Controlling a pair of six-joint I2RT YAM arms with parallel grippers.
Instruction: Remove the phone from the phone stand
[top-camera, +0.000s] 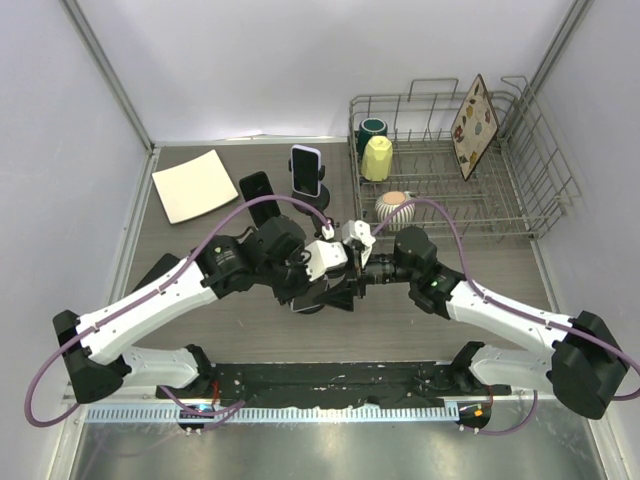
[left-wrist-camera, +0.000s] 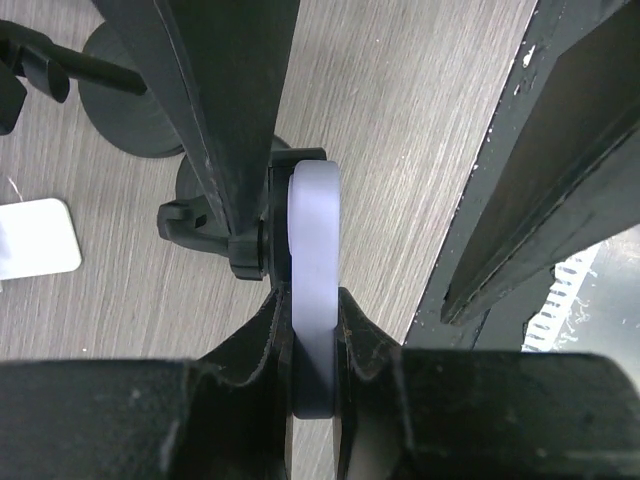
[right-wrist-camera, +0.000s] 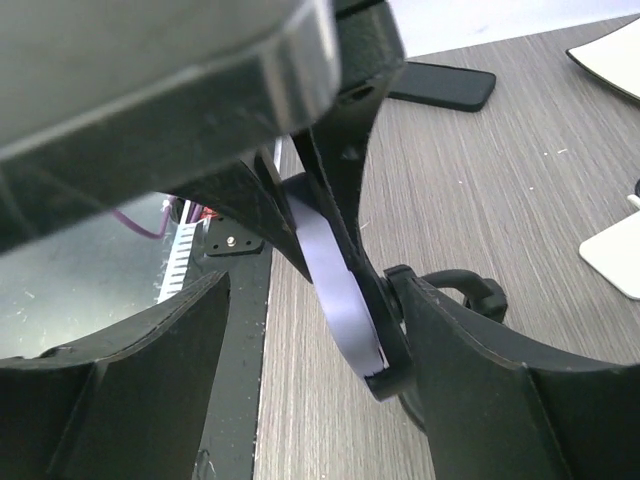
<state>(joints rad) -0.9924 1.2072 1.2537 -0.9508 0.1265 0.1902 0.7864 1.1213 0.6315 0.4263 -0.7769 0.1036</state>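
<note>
The phone (left-wrist-camera: 315, 265) is a thin, rigid slab in a pale lilac case, seen edge-on in both wrist views. It is probably fairly light but breakable, and its smooth rounded rim could slide out of a weak pinch. The sound place to hold it is across its two flat faces, at a part of the rim that stands clear of the phone stand (left-wrist-camera: 205, 215). From there it can be drawn out of the stand's clamp rather than levered against it.

The left gripper (left-wrist-camera: 315, 350) has that kind of hold. Its fingers (left-wrist-camera: 262, 345) are closed down to the phone's thickness, one on each face, and no gap shows between pad and case. The grip sits on the stretch of rim outside the stand's black clamp. The phone is not yet free: it rests in the stand, with one face against the clamp.

The right gripper (right-wrist-camera: 318, 295) is spread wide and straddles the stand and the phone in it. One finger is close beside the stand's clamp. The other is apart from the stand, with bare table (right-wrist-camera: 270, 400) showing between them. It holds nothing that can be seen, and the pictures do not show whether the near finger touches the stand. The stand looks light enough to lift along with the phone unless it is steadied.
</note>
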